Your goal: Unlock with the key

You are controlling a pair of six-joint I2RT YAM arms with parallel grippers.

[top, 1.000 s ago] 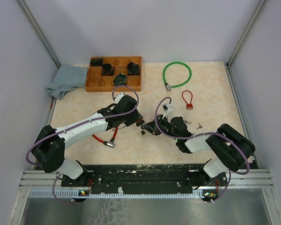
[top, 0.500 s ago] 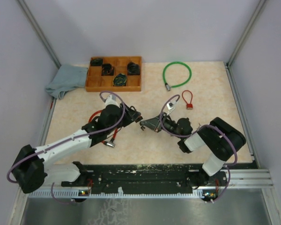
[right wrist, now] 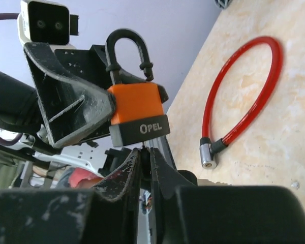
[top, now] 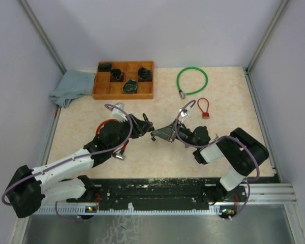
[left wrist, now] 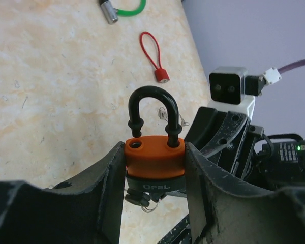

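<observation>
1. Near the middle of the table (top: 157,160), between the tips of the two arms, is the one padlock (left wrist: 154,156). It has an orange body, a black band at the bottom with the word OPEL, and a black shackle (left wrist: 152,104).
2. The left gripper (left wrist: 155,147) grasps the padlock by its body, with one finger (left wrist: 109,193) pressed on each narrow side.
3. The right gripper (right wrist: 145,152) is pinched almost together directly under the bottom of the padlock. It appears to be pinched on the key (left wrist: 138,197), of which only a small dark piece shows below the black band.
4. The long axis of the padlock runs from the black band to the top of the shackle.
   - In the left wrist view the shackle points to 12 o'clock.
   - In the right wrist view it leans a little, towards 11 o'clock.
   - In the top view the padlock is too small among the fingers to tell its heading.
5. One leg of the shackle is lifted out, and its hole in the orange top is bare. The other leg sits in the body.
6. The count of the other things, seen from the padlock in the top view:
   - one green cable loop (top: 192,81) at 1 o'clock;
   - one small red loop lock (top: 203,108) at 2 o'clock;
   - one longer red cable (right wrist: 244,91) at 8 o'clock, partly under the left arm;
   - one wooden tray (top: 112,91) at 11 o'clock, with four dark things (top: 144,74) in separate compartments;
   - one grey cloth (top: 71,86) at 10 o'clock, touching the tray's left side.
</observation>
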